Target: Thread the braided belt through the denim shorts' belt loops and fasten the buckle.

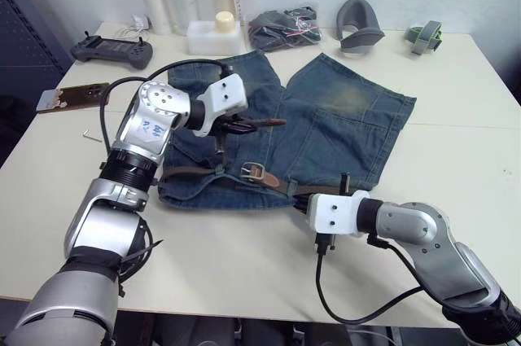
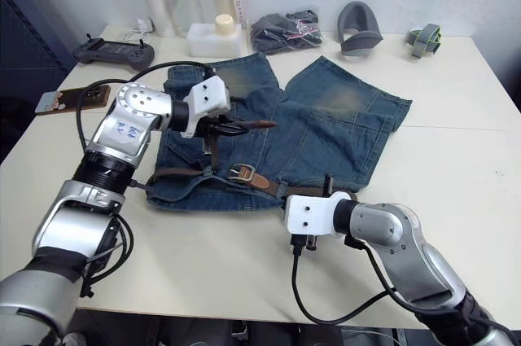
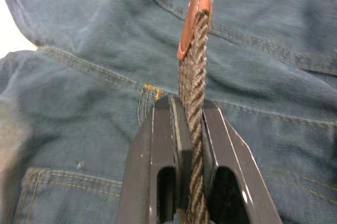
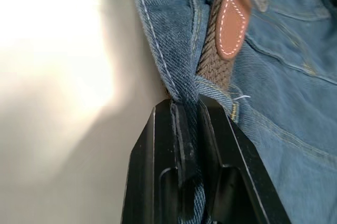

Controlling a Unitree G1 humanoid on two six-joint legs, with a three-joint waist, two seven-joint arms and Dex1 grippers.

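Pinching the braided belt point(image 3: 192, 103) near its tan leather tip, my left gripper point(image 1: 224, 129) has its fingers closed tight on the strap, the tip jutting just beyond them above the denim shorts point(image 1: 342, 130). Below that pincer, toward me, the belt runs along the waistband, the buckle point(image 1: 253, 173) lying between my two pincers. My right gripper point(image 4: 189, 129) is clamped on the waistband's edge, denim squeezed between its fingers, a belt loop point(image 4: 231, 109) just beside them.
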